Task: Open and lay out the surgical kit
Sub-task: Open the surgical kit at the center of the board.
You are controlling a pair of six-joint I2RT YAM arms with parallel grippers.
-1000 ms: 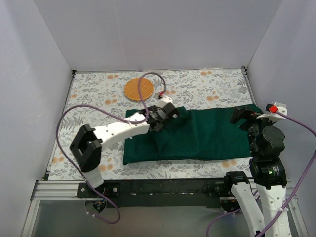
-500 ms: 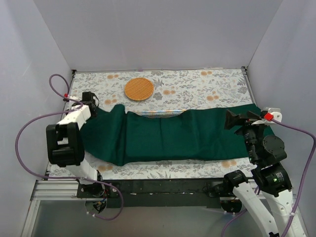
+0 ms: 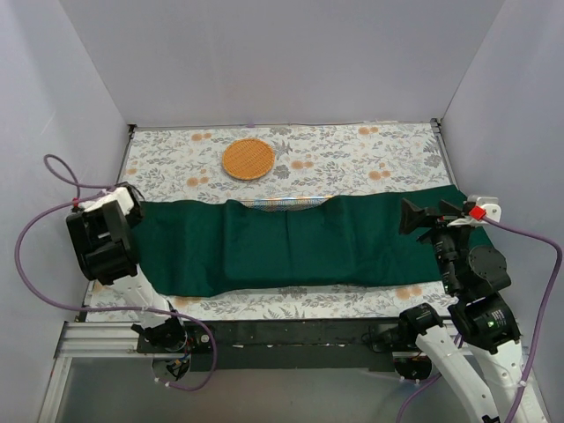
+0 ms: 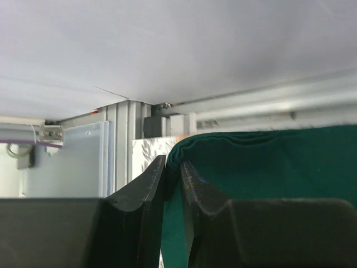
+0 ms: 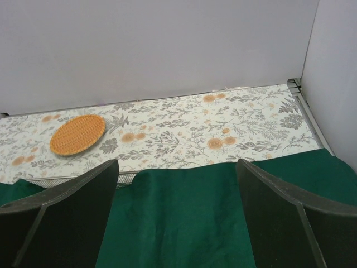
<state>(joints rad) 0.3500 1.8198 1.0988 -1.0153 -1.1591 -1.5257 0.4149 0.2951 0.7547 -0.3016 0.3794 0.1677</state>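
Note:
The dark green cloth wrap lies spread as a long strip across the table, still covering the kit. A strip of the silver wire-mesh tray shows at the cloth's far edge, and also in the right wrist view. The instruments are hidden. My left gripper is at the far left of the table, shut on the cloth's left edge, which is pinched between its fingers. My right gripper is open and empty above the cloth's right part.
A round woven orange basket lies on the floral tablecloth behind the kit and shows in the right wrist view. White walls close in the table on the left, back and right. The left arm's purple cable loops near the left wall.
My left gripper has pulled the cloth's left flap from the middle out to the far left, so the cloth now lies unfolded and flat. The right gripper moved slightly left.

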